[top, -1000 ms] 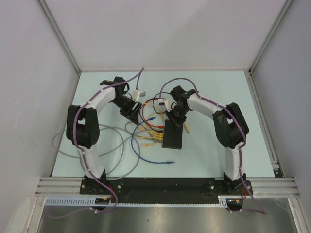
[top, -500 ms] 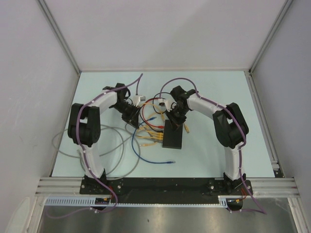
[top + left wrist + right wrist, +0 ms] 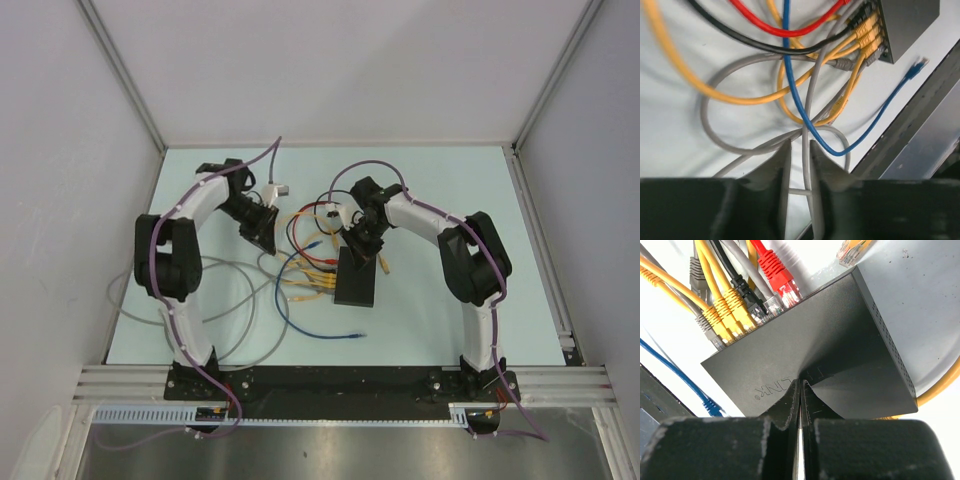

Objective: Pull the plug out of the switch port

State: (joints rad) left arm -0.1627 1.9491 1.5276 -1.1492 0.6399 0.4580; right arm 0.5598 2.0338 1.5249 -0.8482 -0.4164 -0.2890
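Observation:
The black switch [image 3: 357, 280] lies mid-table with its sockets facing left. Red [image 3: 777, 272], black [image 3: 747, 292] and yellow plugs [image 3: 732, 315] sit in its ports [image 3: 871, 35]. My right gripper [image 3: 801, 382] is shut, its tips resting on the switch's top [image 3: 840, 345], seen from above at the box's far end [image 3: 358, 243]. My left gripper [image 3: 262, 228] hovers left of the cable tangle, apart from the switch. In the left wrist view its jaws [image 3: 800, 145] stand a narrow gap apart, and a grey cable [image 3: 805, 120] on the table shows through the gap.
A blue cable [image 3: 300, 325] loops in front of the switch, its free plug [image 3: 350, 335] on the table. A loose yellow plug [image 3: 384, 264] lies right of the switch. Grey cable loops [image 3: 235, 290] spread toward the left arm's base. The black base rail [image 3: 920, 115] runs nearby.
The left arm reached toward the cable tangle, then drew back to the left and farther away. The right arm and the switch have not moved.

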